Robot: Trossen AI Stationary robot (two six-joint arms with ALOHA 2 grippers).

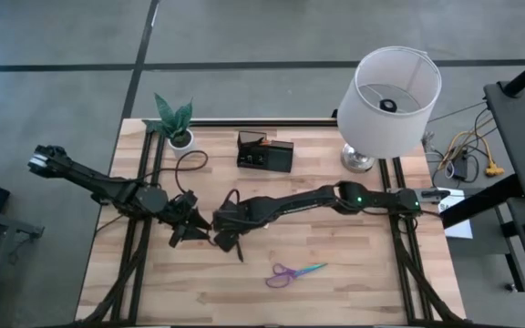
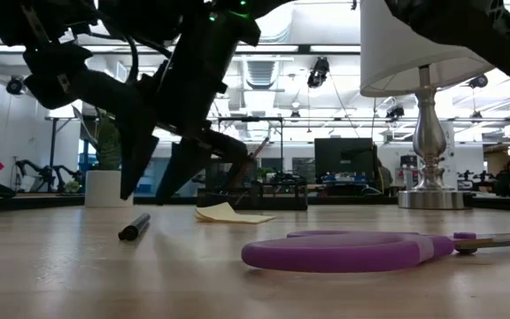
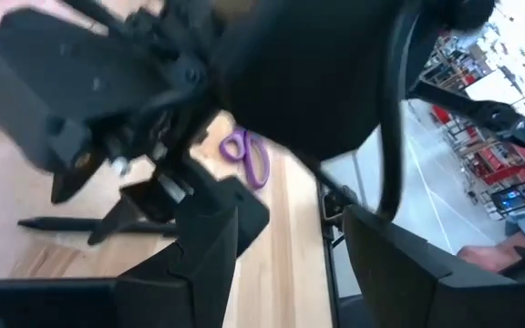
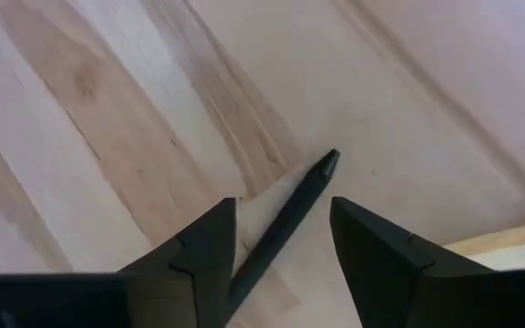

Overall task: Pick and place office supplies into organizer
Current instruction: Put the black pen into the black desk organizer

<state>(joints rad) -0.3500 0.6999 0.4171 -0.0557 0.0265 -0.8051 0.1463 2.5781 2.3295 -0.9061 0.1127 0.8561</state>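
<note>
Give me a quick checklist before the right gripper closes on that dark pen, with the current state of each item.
1. Dark pen lies between the right gripper fingers: ok.
2. Right gripper open wide enough around the pen: ok, a gap shows on both sides.
3. Pen flat on the table, nothing on top of it: ok.
4. Left gripper clear of the right one: not ok, they sit very close in the high view.
5. Organizer free to receive the pen: cannot tell, its compartments are too small to read.
6. Scissors out of the way: ok, they lie apart, nearer the front edge.
</note>
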